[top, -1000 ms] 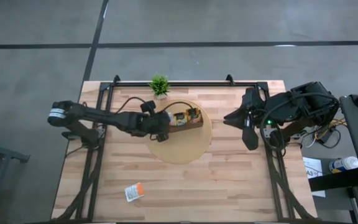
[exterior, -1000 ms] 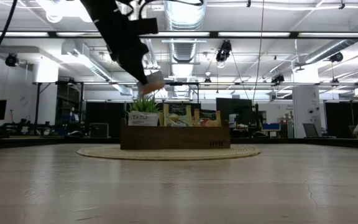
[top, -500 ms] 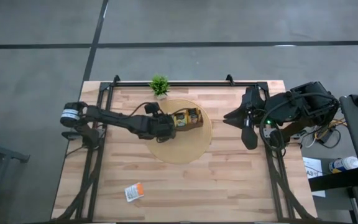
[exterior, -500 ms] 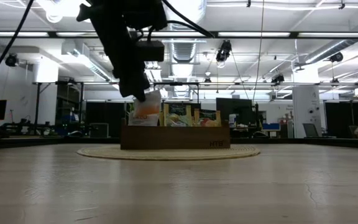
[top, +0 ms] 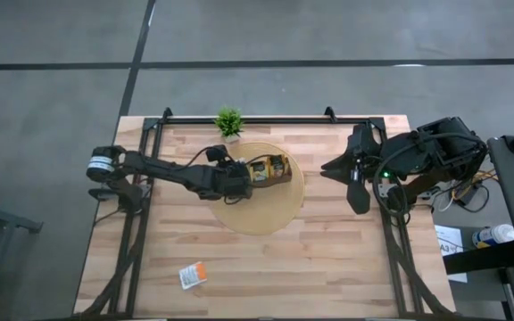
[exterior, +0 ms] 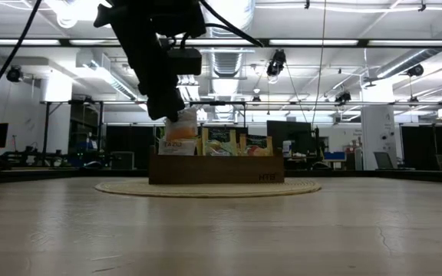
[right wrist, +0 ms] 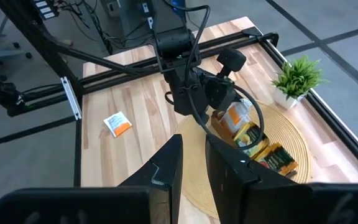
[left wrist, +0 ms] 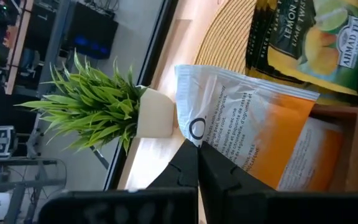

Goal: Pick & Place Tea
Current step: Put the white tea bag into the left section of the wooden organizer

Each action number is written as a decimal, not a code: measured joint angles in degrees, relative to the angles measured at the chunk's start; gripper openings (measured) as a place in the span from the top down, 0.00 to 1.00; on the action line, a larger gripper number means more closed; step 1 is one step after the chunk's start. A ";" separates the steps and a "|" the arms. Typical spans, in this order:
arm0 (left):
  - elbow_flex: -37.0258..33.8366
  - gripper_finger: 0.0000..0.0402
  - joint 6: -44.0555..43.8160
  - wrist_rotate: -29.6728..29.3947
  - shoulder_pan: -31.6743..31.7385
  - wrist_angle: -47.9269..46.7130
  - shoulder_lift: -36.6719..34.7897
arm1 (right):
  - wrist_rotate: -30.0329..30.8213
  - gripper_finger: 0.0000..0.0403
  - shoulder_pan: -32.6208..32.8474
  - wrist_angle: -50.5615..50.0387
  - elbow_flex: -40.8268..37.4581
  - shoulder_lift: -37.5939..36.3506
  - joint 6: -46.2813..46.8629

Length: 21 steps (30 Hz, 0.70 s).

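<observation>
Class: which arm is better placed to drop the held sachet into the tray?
Left. The left gripper, shut on the white-and-orange sachet, hangs over the tray. The right gripper waits at the table's right side.

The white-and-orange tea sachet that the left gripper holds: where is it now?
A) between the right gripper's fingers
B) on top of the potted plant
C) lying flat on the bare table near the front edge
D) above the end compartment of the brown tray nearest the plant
D: the left gripper is shut on the white-and-orange sachet at the brown tray's end compartment, close to the potted plant; another sachet lies on the table.
</observation>
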 joint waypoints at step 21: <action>0.26 0.99 -2.53 -1.06 0.14 -0.01 3.50 | 0.08 0.83 0.00 -0.02 0.00 0.00 0.02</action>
